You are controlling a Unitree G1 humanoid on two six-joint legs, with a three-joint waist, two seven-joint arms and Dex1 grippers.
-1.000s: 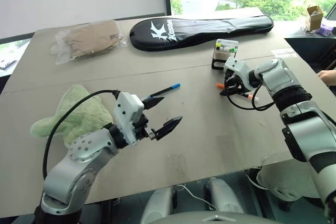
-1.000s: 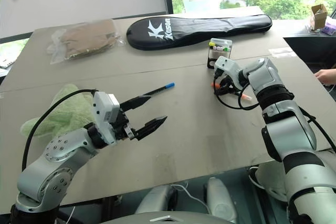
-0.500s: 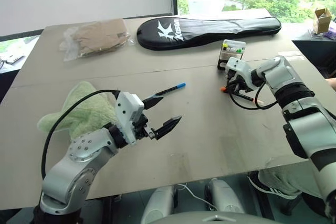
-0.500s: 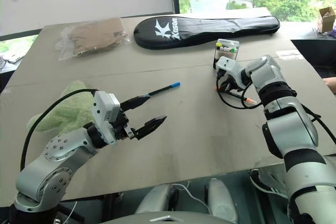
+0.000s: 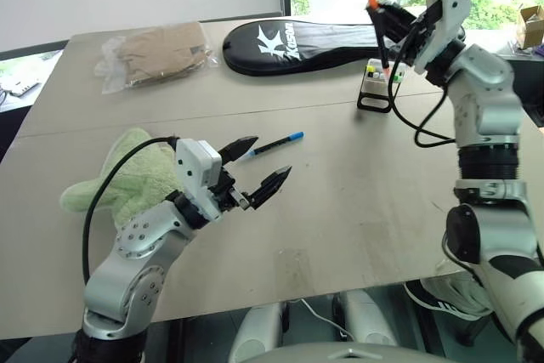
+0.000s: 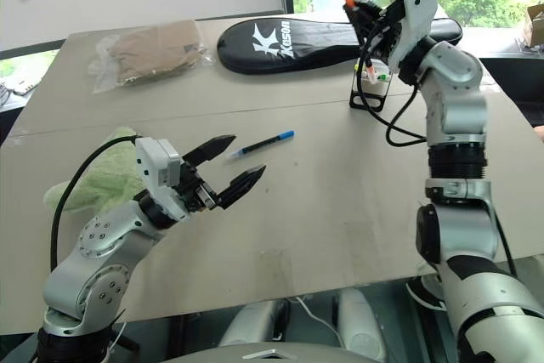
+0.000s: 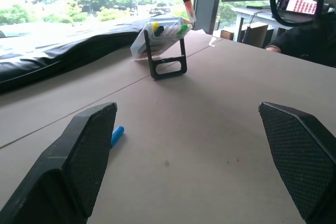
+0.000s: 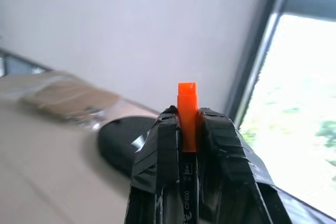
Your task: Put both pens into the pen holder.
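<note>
Far left on the tabletop: green plush cloth, lying flat beside the left arm. Farther back on the left: clear bag of tan material. Left claw: spread wide, empty, raised above the tabletop, fingers pointing toward the holder. Blue-capped pen: lying flat on the tabletop just beyond the left claw's upper finger, cap end toward the right, untouched. Long black racket bag: lying along the far edge of the tabletop, behind the holder. Pen holder: standing on its black frame on the right part of the tabletop, near the front edge of the racket bag, with yellow- and green-capped markers inside. Right claw: raised high above the holder, pressed together on the orange-ended pen. Pen held upright between the fingers, upper orange end protruding above the fingertips, black barrel hanging below the claw toward the holder; lower tip close to the top of the holder, contact not determinable. At the far right edge of the left wrist view: part of a person in dark clothing beyond the tabletop.
</note>
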